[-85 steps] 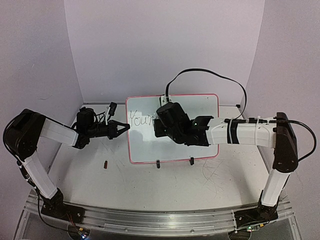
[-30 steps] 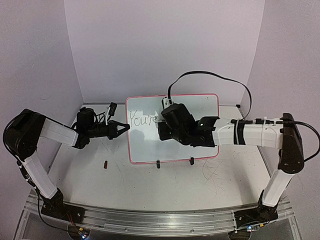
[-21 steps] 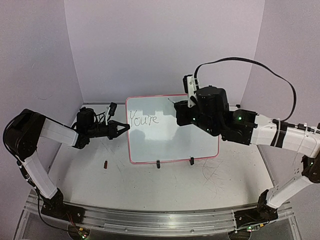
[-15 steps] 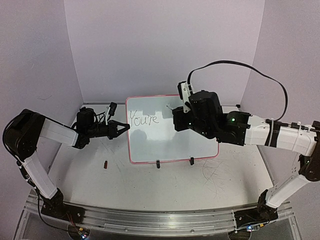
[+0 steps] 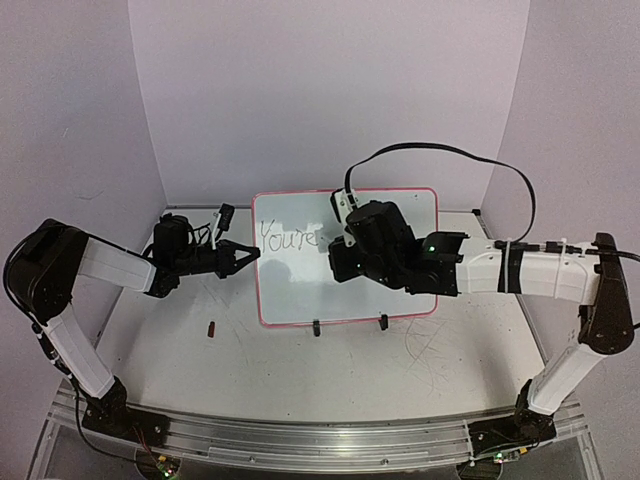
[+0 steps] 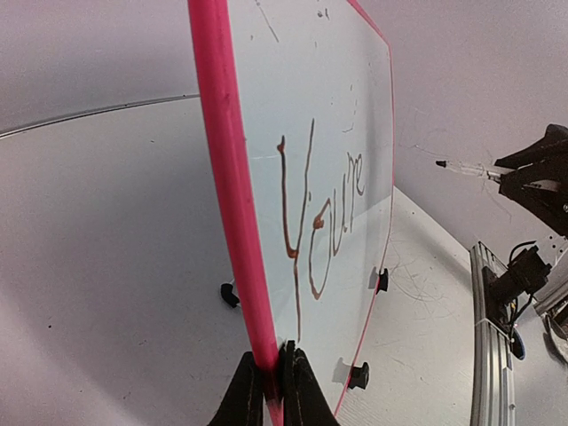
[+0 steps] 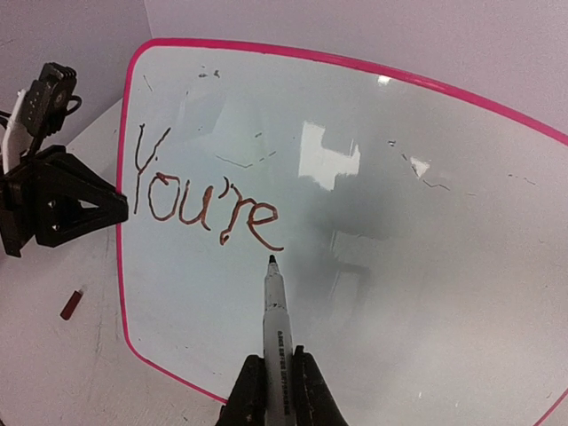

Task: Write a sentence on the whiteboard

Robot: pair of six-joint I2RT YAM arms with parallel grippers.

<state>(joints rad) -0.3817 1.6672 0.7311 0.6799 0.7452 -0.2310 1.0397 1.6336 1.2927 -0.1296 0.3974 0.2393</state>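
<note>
- A metal rail [image 5: 300, 440] runs along the near edge and carries both arm bases. Beyond it spreads the scratched grey-white table [image 5: 300, 385].
- A small dark red piece [image 5: 212, 327] lies flat on the table, near the board's lower left corner but apart from it.
- Two black clip feet [image 5: 316, 327] sit on the board's bottom edge and rest on the table, one near the middle and one to its right.
- The whiteboard [image 5: 290, 290] stands mid-table on its long edge, leaning back a little, its glossy white face turned to the arms inside a thin pink frame.
- The left gripper [image 6: 273, 359] reaches in from the left side. Its jaws are pinched tight on the board's left frame edge, one finger on the front and one on the back.
- The sentence [image 5: 287, 240] sits in the upper left part of the board, close to the clamped edge. It reads only "You're", in thin dark strokes.
- The right gripper [image 7: 271, 380] hovers in front of the board's middle, its jaws closed narrowly around a marker [image 7: 276, 319] that points at the board.
- The marker's tip is just below the final "e". In the left wrist view it looks well off the surface.
- A black cable loops up from the right wrist against the plain pale wall [image 5: 330, 90] behind the board.
</note>
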